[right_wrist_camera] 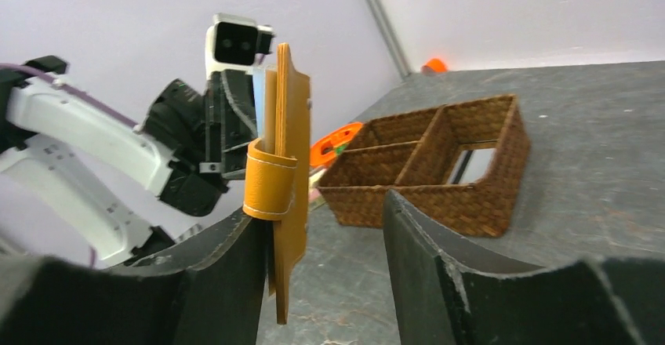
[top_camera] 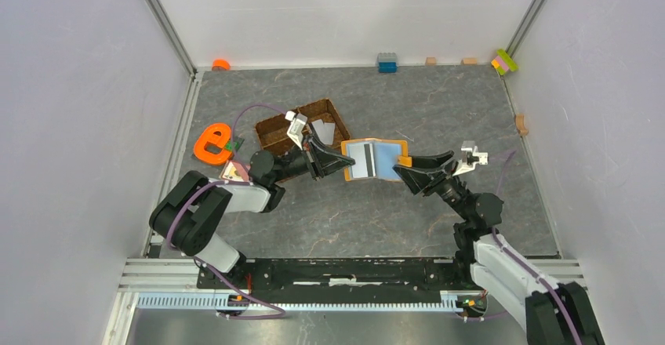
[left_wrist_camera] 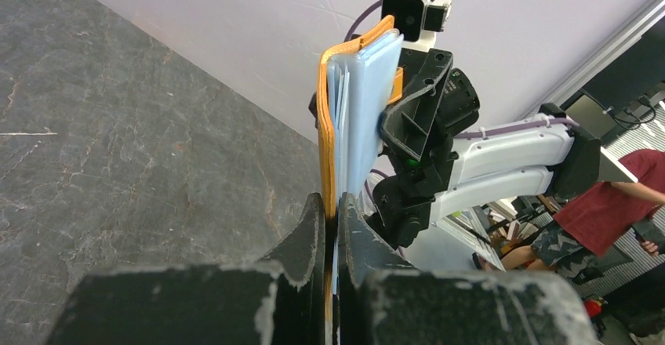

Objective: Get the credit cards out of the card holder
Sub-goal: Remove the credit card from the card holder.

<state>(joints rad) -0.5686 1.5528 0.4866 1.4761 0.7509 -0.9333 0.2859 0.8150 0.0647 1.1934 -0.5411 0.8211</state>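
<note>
Counted: one card holder [top_camera: 387, 159], one woven tray [top_camera: 268, 127], one orange e-shaped toy [top_camera: 212, 143]. Three credit cards [top_camera: 362, 161] [top_camera: 324, 131] visible, one in the holder, two in the tray. One blue brick [top_camera: 387, 63], three tan blocks [top_camera: 430, 60] [top_camera: 469, 60] [top_camera: 521, 124].

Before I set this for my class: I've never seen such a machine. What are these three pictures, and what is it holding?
Two robot arms are bolted at the near edge of a table. One picture looks down from above; the others come from a camera on each wrist. The jaws of the left arm are shut on the open orange card holder; those of the right arm stand open beside it. On the table: a woven tray holding two cards, an orange toy, toy bricks.
</note>
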